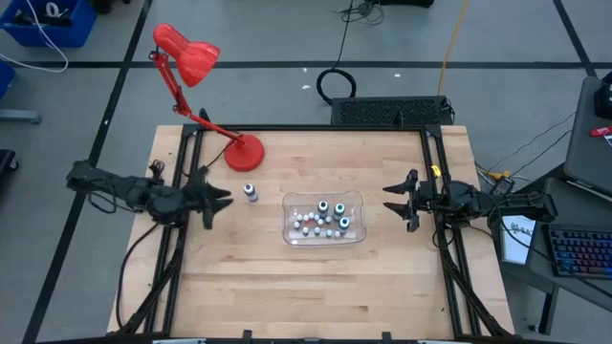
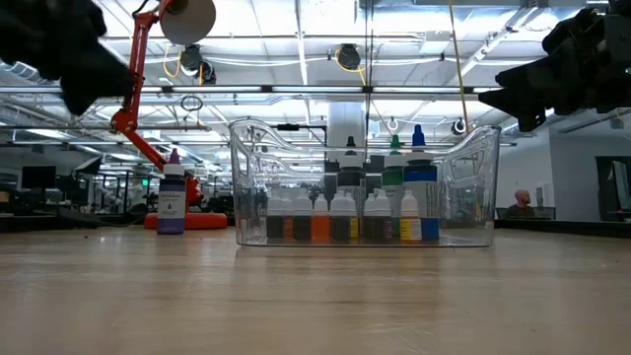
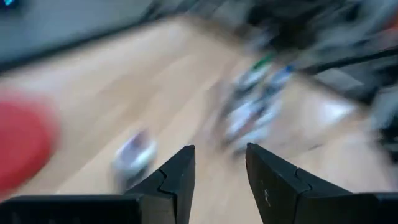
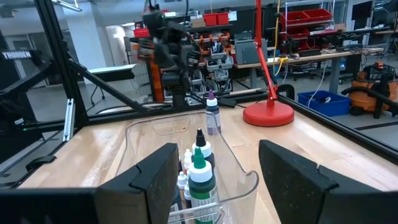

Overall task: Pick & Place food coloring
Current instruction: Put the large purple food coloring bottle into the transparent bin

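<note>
Bottle (image 1: 251,193) with a purple cap stands alone and upright on the table (image 1: 316,287), between the red lamp's base (image 1: 245,152) and the clear bin (image 1: 354,203), apart from both. The rest of the food coloring (image 1: 323,220) sits upright inside that bin, a packed cluster with white, green and blue caps.

Left gripper (image 1: 220,200) hangs above the table just beside the lone bottle, tips pointing at it and toward the bin. Its jaws stand a narrow gap apart and hold nothing. Left wrist view is smeared, but the bottle shows ahead of the fingers (image 3: 180,171), off to one side of the gap rather than centred.

Right gripper (image 1: 396,199) hovers at the bin's far side, jaws wide and empty, aimed at the cluster.

Key relation: the lone bottle's long axis is vertical, so a level side approach fits. The left arm is clearly nearer to it, but would likely need to re-centre and open wider first. The right arm is nearer to the binned bottles.
</note>
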